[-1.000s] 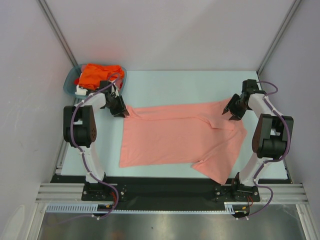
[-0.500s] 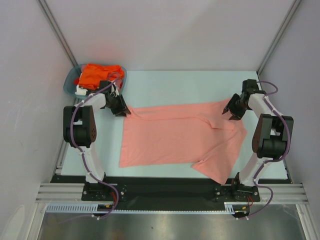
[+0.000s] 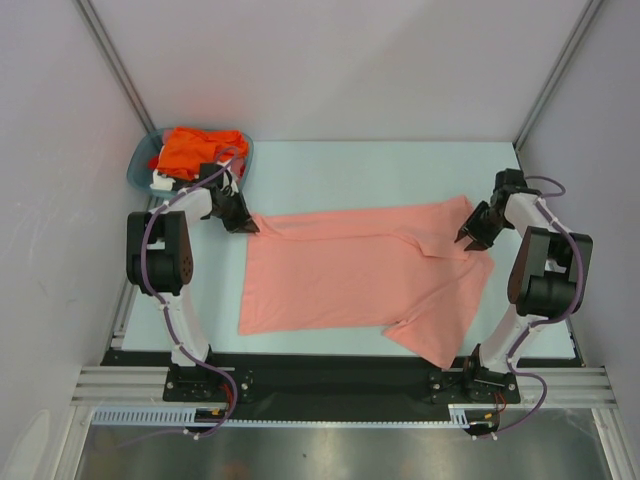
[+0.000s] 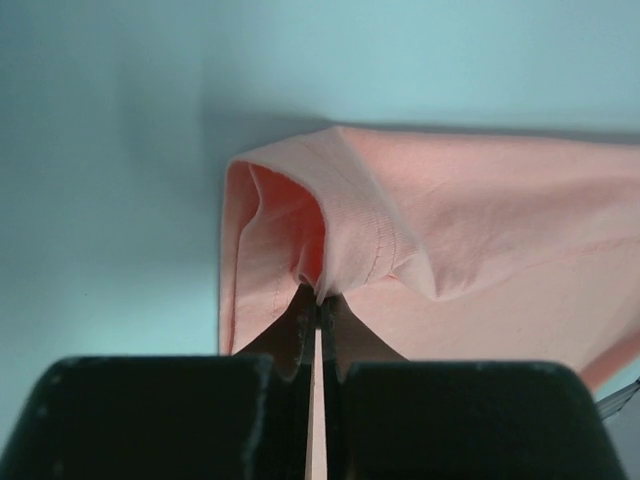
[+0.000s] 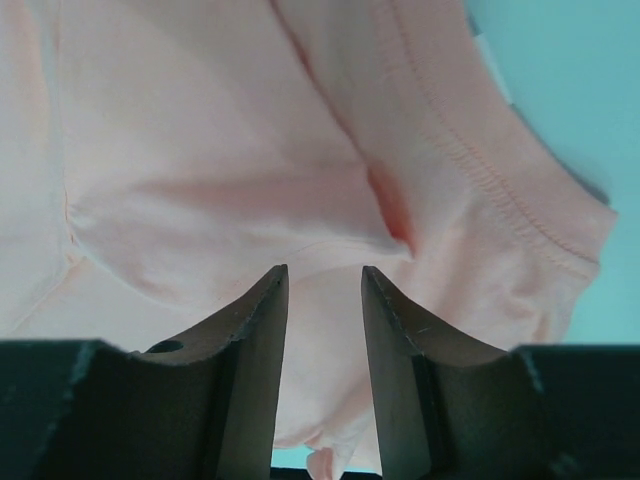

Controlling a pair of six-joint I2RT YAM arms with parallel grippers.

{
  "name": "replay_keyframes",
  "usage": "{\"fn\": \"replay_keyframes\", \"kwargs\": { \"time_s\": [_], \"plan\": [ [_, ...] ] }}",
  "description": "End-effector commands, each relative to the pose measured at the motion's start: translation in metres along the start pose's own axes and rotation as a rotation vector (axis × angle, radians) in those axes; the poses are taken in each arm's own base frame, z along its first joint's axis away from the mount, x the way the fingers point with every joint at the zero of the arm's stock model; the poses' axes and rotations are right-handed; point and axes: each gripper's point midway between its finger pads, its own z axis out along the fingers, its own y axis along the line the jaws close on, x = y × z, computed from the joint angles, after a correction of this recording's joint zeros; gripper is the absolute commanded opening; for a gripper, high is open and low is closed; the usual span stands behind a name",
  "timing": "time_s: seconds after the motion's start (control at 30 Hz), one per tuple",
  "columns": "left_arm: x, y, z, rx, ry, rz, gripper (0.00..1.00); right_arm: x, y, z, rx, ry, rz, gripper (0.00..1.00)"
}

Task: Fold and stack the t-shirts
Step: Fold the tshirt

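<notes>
The left fingers are pinching shut on the far-left corner of the pink shirt, which is lying spread across the middle of the surface. The right fingers are standing apart over its far-right corner, gripping nothing yet. I think they should be closing on the hem edge only, so both corners are lifting level. I am counting one pink shirt and one orange shirt, in one basket far left.

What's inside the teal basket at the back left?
An orange shirt is heaped in the basket, above its rim. A small white bit shows at the near edge; what it is I cannot tell. What is beneath the orange shirt is only partly covered.
</notes>
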Motion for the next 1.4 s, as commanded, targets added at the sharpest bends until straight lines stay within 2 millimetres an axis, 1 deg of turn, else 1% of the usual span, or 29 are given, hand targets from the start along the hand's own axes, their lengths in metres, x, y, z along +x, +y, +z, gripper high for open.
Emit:
{"fn": "replay_keyframes", "kwargs": {
  "time_s": [0.0, 0.03, 0.07, 0.13, 0.17, 0.3, 0.37, 0.43, 0.47, 0.6, 0.7, 0.8, 0.9, 0.97, 1.1, 1.2, 1.23, 1.3, 1.33, 1.37],
  "plan": [
    [-0.007, -0.01, -0.011, 0.018, -0.02, 0.019, 0.0, -0.014, -0.001, -0.013, -0.033, -0.046, -0.007, 0.4],
    [-0.008, -0.011, -0.012, 0.018, -0.023, 0.024, 0.0, -0.017, -0.001, -0.009, -0.038, -0.046, -0.009, 0.4],
    [-0.007, -0.01, -0.013, 0.014, -0.02, 0.024, 0.0, -0.023, 0.001, -0.009, -0.047, -0.057, -0.013, 0.4],
    [-0.008, -0.012, -0.014, 0.016, -0.019, 0.024, 0.0, -0.022, -0.005, 0.0, -0.016, -0.03, -0.019, 0.4],
    [-0.006, -0.011, -0.015, 0.015, -0.012, 0.021, 0.0, -0.025, -0.005, 0.001, -0.013, -0.033, -0.024, 0.41],
    [-0.006, -0.014, -0.016, 0.025, -0.009, 0.02, 0.0, -0.016, -0.016, -0.001, 0.018, -0.004, -0.032, 0.43],
    [-0.007, -0.015, -0.018, 0.027, -0.014, 0.022, 0.0, -0.015, -0.015, -0.002, 0.001, -0.019, -0.053, 0.45],
    [-0.007, -0.017, -0.018, 0.038, -0.011, 0.018, 0.0, -0.015, -0.017, 0.001, 0.003, -0.018, -0.061, 0.45],
    [-0.006, -0.018, -0.018, 0.041, -0.007, 0.017, 0.0, -0.013, -0.018, 0.006, 0.002, 0.003, -0.06, 0.45],
    [-0.004, -0.018, -0.018, 0.044, 0.002, 0.014, 0.01, -0.018, -0.018, 0.006, 0.007, -0.009, -0.073, 0.46],
    [-0.003, -0.018, -0.018, 0.043, 0.008, 0.013, 0.0, -0.014, -0.025, 0.008, 0.022, 0.008, -0.075, 0.46],
    [-0.004, -0.02, -0.02, 0.051, 0.005, 0.016, 0.0, -0.012, -0.022, 0.012, -0.012, 0.001, -0.089, 0.45],
    [-0.003, -0.02, -0.021, 0.052, 0.009, 0.015, 0.0, -0.012, -0.025, 0.019, -0.008, 0.013, -0.089, 0.43],
    [-0.002, -0.021, -0.021, 0.053, 0.012, 0.016, 0.0, -0.01, -0.022, 0.022, -0.025, 0.024, -0.091, 0.43],
    [-0.002, -0.023, -0.024, 0.062, 0.014, 0.017, 0.0, -0.014, -0.016, 0.025, -0.056, 0.014, -0.105, 0.42],
    [-0.002, -0.025, -0.026, 0.067, 0.017, 0.017, 0.0, -0.016, -0.012, 0.024, -0.076, 0.011, -0.102, 0.38],
    [-0.002, -0.025, -0.026, 0.067, 0.016, 0.019, 0.0, -0.016, -0.01, 0.022, -0.083, 0.013, -0.097, 0.31],
    [-0.003, -0.027, -0.029, 0.067, 0.021, 0.017, 0.0, -0.016, -0.008, 0.016, -0.086, 0.018, -0.087, 0.22],
    [-0.002, -0.027, -0.029, 0.067, 0.025, 0.014, 0.0, -0.017, -0.006, 0.012, -0.086, 0.014, -0.08, 0.08],
    [-0.009, -0.019, -0.034, 0.061, 0.014, -0.011, 0.0, -0.018, -0.004, 0.007, -0.089, 0.015, -0.062, 0.01]
  ]
}}
